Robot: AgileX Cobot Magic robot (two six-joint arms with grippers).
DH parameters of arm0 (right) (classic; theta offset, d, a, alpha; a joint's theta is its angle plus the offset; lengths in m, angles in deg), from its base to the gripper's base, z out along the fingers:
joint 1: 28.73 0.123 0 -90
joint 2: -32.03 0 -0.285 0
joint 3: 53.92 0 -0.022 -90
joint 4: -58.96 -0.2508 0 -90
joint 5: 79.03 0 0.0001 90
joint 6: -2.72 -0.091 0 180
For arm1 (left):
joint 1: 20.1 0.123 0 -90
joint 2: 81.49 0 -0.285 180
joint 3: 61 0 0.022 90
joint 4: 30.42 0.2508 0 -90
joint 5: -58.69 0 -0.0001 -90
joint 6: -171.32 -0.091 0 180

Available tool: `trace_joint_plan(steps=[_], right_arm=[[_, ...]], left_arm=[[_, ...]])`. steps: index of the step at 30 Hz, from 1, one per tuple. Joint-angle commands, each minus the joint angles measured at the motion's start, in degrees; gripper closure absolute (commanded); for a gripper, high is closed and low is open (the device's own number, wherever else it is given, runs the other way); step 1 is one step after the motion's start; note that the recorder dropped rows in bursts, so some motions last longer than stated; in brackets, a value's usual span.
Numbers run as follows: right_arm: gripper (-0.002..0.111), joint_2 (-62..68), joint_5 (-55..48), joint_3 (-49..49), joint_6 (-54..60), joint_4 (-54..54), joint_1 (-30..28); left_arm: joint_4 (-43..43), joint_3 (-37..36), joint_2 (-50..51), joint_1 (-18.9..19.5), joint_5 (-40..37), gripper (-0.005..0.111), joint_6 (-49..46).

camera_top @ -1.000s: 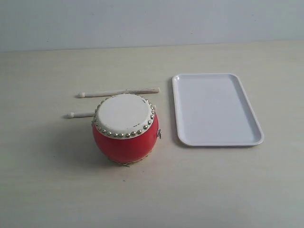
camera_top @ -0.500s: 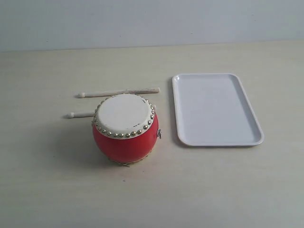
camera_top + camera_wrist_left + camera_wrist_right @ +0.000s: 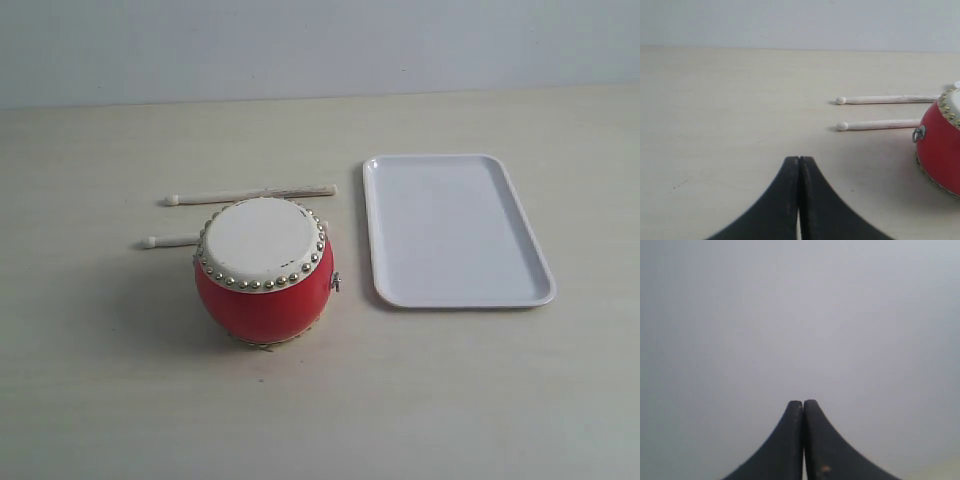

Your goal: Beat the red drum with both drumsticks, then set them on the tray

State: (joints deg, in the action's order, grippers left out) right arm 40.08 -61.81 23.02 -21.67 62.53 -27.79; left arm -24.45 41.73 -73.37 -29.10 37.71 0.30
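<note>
A glossy red barrel-shaped drum (image 3: 264, 270) stands mid-table on the pale table (image 3: 100, 380). Two slim cream wooden drumsticks (image 3: 250, 194) lie just beyond it toward the far edge, and a flat white rectangular plastic tray (image 3: 460, 303) lies toward the right edge. The left gripper (image 3: 799, 159) and right gripper (image 3: 803, 402) are both closed and empty.

- Texts, labels, brands, numbers, signs: none can be read in any view.
</note>
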Motion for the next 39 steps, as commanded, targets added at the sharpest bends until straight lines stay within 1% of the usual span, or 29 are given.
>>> trace_joint_plan(steps=[1,5,8,10,13,15,17,19,21,22,24,28,30,32,36,39], right_arm=[[0.108,-0.3,14.0,0.3,-1.8,-0.3,-0.2],[0.108,1.6,10.1,-2.9,-1.8,-0.7,-0.2],[0.108,6.3,7.3,-6.5,-4.5,-0.2,-0.2],[0.108,11.6,5.4,-10.7,-7.2,0.0,-0.2],[0.108,21.5,5.0,-18.7,-7.1,0.5,-0.2],[0.108,29.9,2.9,-27.0,-7.4,0.5,-0.2],[0.108,38.8,-3.1,-35.1,-10.0,3.5,-0.2],[0.108,46.6,-11.0,-44.2,-14.7,10.5,0.4],[0.108,54.1,-22.2,-52.5,-17.1,15.5,3.9],[0.108,56.8,-26.6,-55.4,-15.5,15.5,6.6],[0.108,62.7,-34.5,-61.2,-6.0,13.4,13.1],[0.108,74.4,-38.9,-69.3,16.8,1.4,24.2],[0.108,80.6,-41.7,-74.8,23.0,-1.4,28.1],[0.108,87.5,-47.5,-81.4,26.9,-1.7,31.4],[0.108,104.3,-63.4,-99.0,34.1,-1.9,35.8],[0.108,115.7,-75.8,-114.2,42.6,-3.6,38.7]], left_arm=[[-0.3,0.1,-0.3,-0.3,0.6,0.107,0.0],[-0.3,0.1,-0.3,-0.3,0.6,0.107,0.0],[-0.3,0.1,-0.3,-0.3,0.6,0.107,0.0],[-0.3,0.1,-0.3,-0.3,0.6,0.107,0.0],[-0.3,0.1,-0.3,-0.3,0.6,0.107,0.0],[-0.3,0.1,-0.3,-0.3,0.6,0.107,0.0],[-0.3,0.1,-0.3,-0.3,0.6,0.107,0.0],[-0.3,0.1,-0.3,-0.3,0.6,0.107,0.0],[-0.3,0.1,-0.3,-0.3,0.6,0.107,0.0],[-0.3,0.1,-0.3,-0.3,0.6,0.107,0.0],[-0.3,0.1,-0.3,-0.3,0.6,0.107,0.0],[-0.3,0.1,-0.3,-0.3,0.6,0.107,0.0],[-0.3,0.1,-0.3,-0.3,0.6,0.107,0.0],[-0.3,0.1,-0.3,-0.3,0.6,0.107,0.0],[-0.3,0.1,-0.3,-0.3,0.6,0.107,0.0],[-0.3,0.1,-0.3,-0.3,0.6,0.107,0.0]])
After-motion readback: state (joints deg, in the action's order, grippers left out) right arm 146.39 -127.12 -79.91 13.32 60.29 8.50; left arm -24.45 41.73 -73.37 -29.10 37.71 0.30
